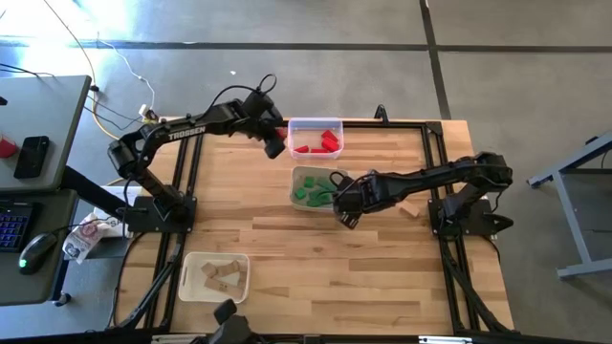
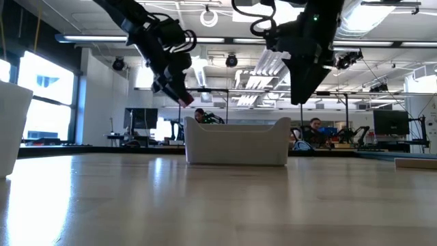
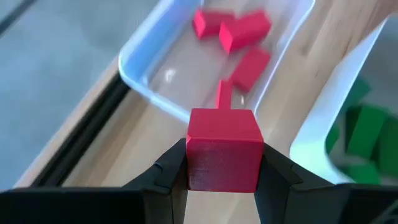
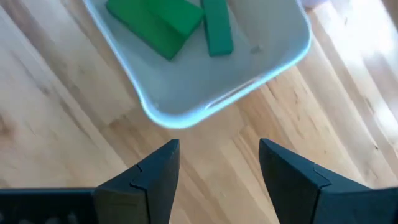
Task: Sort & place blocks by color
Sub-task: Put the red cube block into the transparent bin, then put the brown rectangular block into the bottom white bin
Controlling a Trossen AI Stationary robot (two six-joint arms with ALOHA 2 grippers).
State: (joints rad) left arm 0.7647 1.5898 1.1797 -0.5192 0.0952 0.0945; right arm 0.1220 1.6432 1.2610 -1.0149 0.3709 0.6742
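Above the wooden bench (image 1: 316, 248), the left pincer (image 3: 222, 163) clamps a red cube (image 3: 222, 148) beside the red-block tray (image 3: 149, 84); right pincer (image 4: 217, 163) gapes empty.

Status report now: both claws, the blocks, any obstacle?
Left claw shut on red cube, beside red tray. Right claw open, empty, by green tray. Nothing blocks the way.

The table (image 1: 316, 248) was pale wood in planks, smooth with a soft sheen. The trays (image 3: 149, 81) looked like glossy white plastic. The red cube (image 3: 222, 149) had a matt painted finish, as did the green blocks (image 4: 163, 20). Blocks (image 1: 218, 275) in the near tray were bare light wood. The arms' fingers (image 4: 146, 180) were matt dark plastic
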